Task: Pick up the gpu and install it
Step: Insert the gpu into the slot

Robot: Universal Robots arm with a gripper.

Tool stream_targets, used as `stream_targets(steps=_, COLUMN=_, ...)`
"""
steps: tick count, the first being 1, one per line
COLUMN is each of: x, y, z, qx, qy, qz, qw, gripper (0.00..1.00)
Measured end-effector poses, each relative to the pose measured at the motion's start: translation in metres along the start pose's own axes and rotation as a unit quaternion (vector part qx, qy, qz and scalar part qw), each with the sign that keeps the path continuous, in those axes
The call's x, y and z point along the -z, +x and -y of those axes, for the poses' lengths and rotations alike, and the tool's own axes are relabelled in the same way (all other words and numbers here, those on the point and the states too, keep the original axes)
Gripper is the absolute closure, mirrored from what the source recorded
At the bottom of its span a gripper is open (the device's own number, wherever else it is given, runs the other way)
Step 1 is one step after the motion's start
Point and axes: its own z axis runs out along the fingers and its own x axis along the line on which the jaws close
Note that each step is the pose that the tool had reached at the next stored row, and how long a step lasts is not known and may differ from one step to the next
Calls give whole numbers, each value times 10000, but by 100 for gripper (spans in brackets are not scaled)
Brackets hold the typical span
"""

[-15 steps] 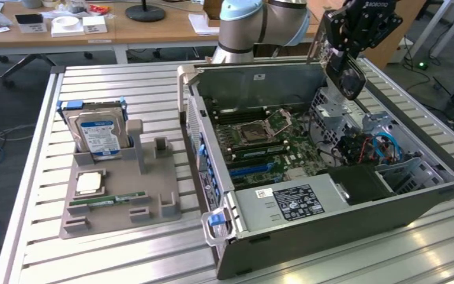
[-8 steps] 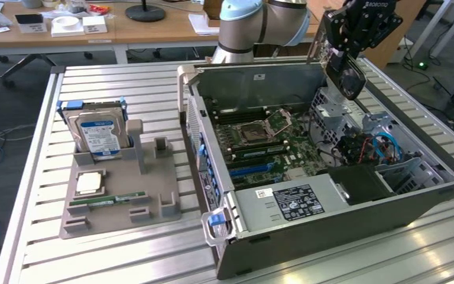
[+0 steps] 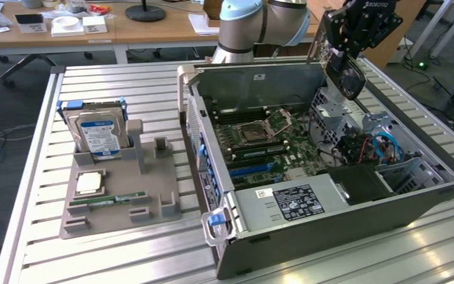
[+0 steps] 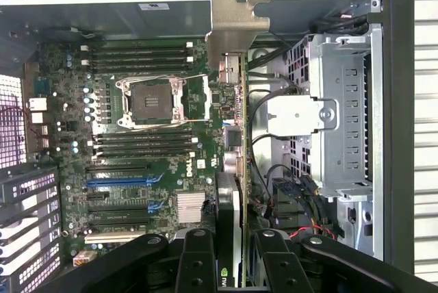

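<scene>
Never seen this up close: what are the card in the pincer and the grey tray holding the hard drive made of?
The gpu: green board edge, likely fibreglass laminate, with a bare silver metal bracket showing a dull sheen. The grey tray: matte and uniform, probably plastic; hard to be sure.

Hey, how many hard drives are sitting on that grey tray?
1. A silver hard drive with a blue label stands upright on the grey plastic tray.
</scene>
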Motion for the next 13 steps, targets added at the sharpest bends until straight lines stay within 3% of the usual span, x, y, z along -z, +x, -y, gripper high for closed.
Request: stream_targets(steps=13, x=-5, y=0, z=0, qx=425, qy=-12, qz=-15, qw=9991, gripper=73)
